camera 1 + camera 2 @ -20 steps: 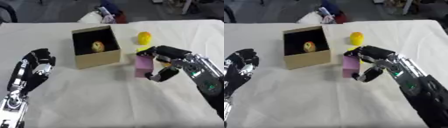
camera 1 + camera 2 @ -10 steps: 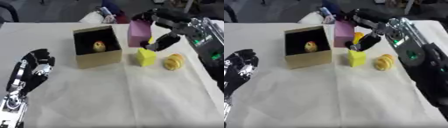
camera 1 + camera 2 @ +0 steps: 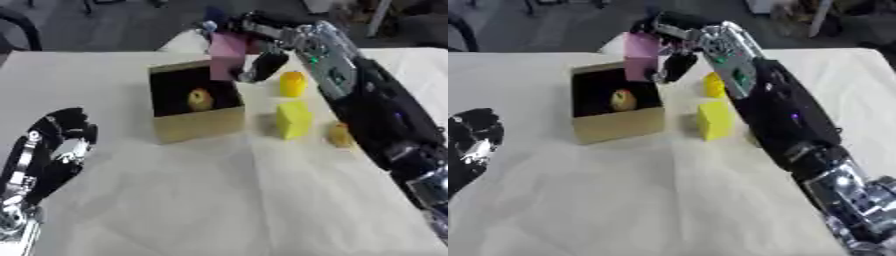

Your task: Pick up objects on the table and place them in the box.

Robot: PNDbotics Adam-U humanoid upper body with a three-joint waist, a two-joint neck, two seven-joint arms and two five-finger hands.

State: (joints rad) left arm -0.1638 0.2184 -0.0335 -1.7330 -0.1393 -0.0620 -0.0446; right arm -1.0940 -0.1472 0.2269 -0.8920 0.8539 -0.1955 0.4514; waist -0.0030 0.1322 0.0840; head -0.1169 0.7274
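My right hand (image 3: 261, 59) is shut on a pink block (image 3: 227, 56) and holds it in the air over the far right corner of the open cardboard box (image 3: 194, 125). A yellow rounded thing (image 3: 200, 99) lies inside the box. On the white cloth to the right of the box stand a yellow block (image 3: 293, 119) and a smaller yellow piece (image 3: 293, 83); an orange-yellow rounded thing (image 3: 339, 134) shows partly behind my forearm. My left hand (image 3: 54, 150) rests open at the lower left.
A white cloth (image 3: 227, 200) covers the table, with bare room in front of the box. Beyond the far edge lie a white bundle (image 3: 184, 42) and dark floor with chair legs.
The right hand has carried the pink block leftward from above the yellow block to over the box's far right corner. The camera has shifted too. The left hand has stayed in place.
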